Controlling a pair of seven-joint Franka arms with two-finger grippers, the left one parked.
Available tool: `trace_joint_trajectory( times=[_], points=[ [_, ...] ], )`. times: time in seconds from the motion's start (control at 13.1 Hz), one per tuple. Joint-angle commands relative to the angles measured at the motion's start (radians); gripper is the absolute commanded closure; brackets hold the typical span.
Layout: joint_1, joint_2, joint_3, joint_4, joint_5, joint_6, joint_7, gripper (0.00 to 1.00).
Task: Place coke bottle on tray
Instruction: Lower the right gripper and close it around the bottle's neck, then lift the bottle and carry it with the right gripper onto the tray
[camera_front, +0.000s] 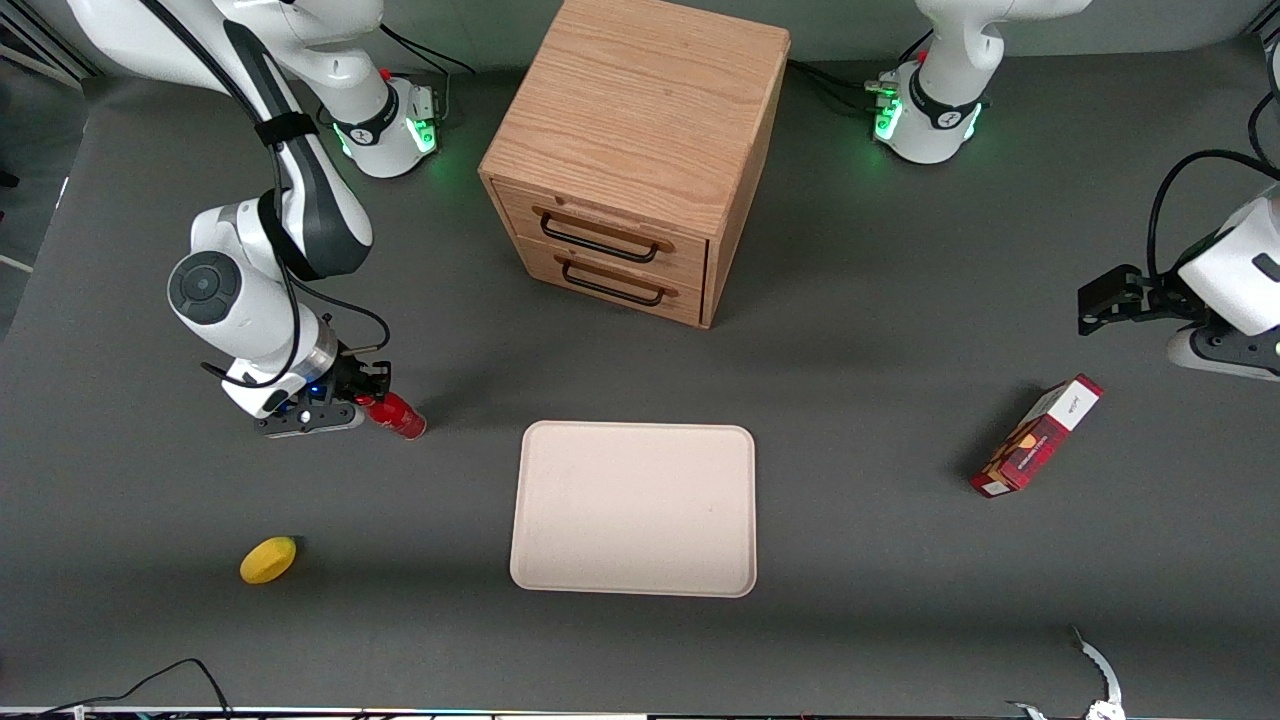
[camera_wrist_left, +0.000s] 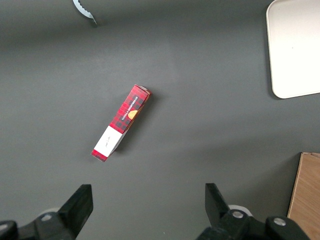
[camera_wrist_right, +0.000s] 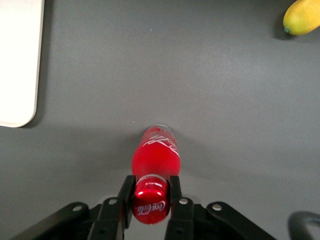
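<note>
The coke bottle (camera_front: 400, 416) is small and all red, with a red cap bearing white script (camera_wrist_right: 150, 206). It hangs tilted in my right gripper (camera_front: 368, 398), which is shut on its neck and cap; the two fingers (camera_wrist_right: 126, 190) press on either side. The bottle's body (camera_wrist_right: 157, 154) points down toward the grey table. The cream-beige tray (camera_front: 634, 508) lies flat and bare, beside the bottle toward the parked arm's end and a little nearer the front camera. Its corner shows in the right wrist view (camera_wrist_right: 17, 65).
A yellow lemon (camera_front: 268, 559) lies nearer the front camera than the gripper. A wooden two-drawer cabinet (camera_front: 634, 150) stands farther from the camera than the tray. A red-and-white box (camera_front: 1037, 436) lies toward the parked arm's end.
</note>
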Motion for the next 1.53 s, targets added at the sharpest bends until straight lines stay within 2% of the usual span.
trace_joint_trajectory(
  times=[0.0,0.31,0.53,0.76,0.92,1.07,1.22,1.45],
  points=[
    [0.005,-0.027,0.003,0.195,-0.014,-0.245,0.010,1.00],
    [0.006,-0.009,0.003,0.548,-0.003,-0.632,0.005,1.00],
    [0.003,-0.007,0.003,0.687,0.000,-0.781,0.005,1.00],
    [0.005,-0.003,0.001,0.724,0.003,-0.805,0.007,1.00],
    [0.017,0.075,0.009,0.806,0.028,-0.805,0.031,1.00],
    [0.106,0.173,0.007,0.907,0.023,-0.801,0.107,1.00],
    [0.149,0.279,0.009,1.006,0.025,-0.786,0.164,1.00],
    [0.212,0.405,0.007,1.067,0.025,-0.665,0.212,1.00]
  ],
)
